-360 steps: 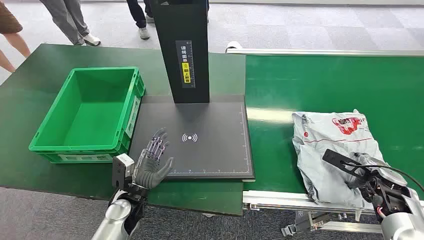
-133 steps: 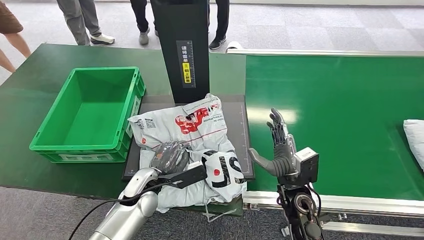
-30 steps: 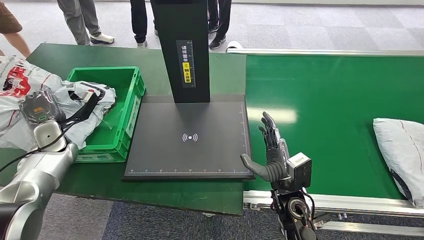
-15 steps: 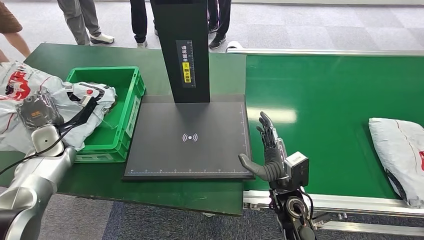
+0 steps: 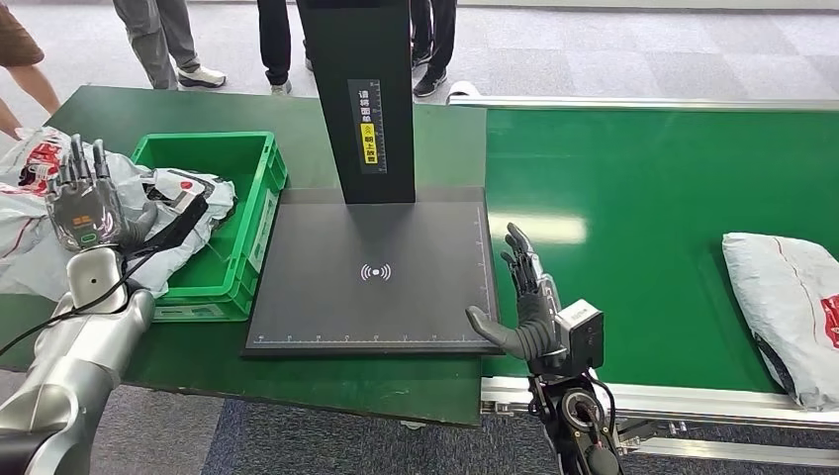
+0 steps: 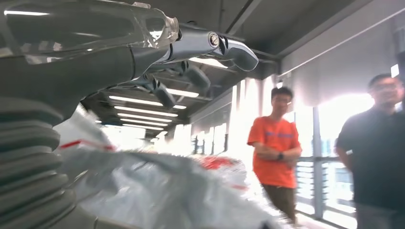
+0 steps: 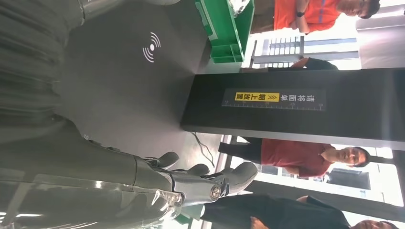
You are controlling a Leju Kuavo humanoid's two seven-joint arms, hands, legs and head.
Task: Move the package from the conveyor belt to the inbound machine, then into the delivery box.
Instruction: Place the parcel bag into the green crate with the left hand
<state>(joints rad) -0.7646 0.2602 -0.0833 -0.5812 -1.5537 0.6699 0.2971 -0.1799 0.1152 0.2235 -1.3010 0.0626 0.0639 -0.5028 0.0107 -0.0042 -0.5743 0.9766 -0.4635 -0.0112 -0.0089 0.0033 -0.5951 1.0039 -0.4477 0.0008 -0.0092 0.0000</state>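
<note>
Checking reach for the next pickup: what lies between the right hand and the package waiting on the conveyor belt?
In the head view, only bare green conveyor belt separates the right hand from the package at the frame's right edge.

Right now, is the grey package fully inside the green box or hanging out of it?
Hanging out. The package drapes over the green box's left wall, mostly outside it; the left hand has its fingers spread.

Even overhead light, with glare and blur at the wrist cameras

A bright glare patch is seen on the conveyor belt (image 5: 534, 229) at centre in the sharp head view. In the left wrist view, the package (image 6: 157, 191) is blurred and windows at 3 o'clock are blown out.
</note>
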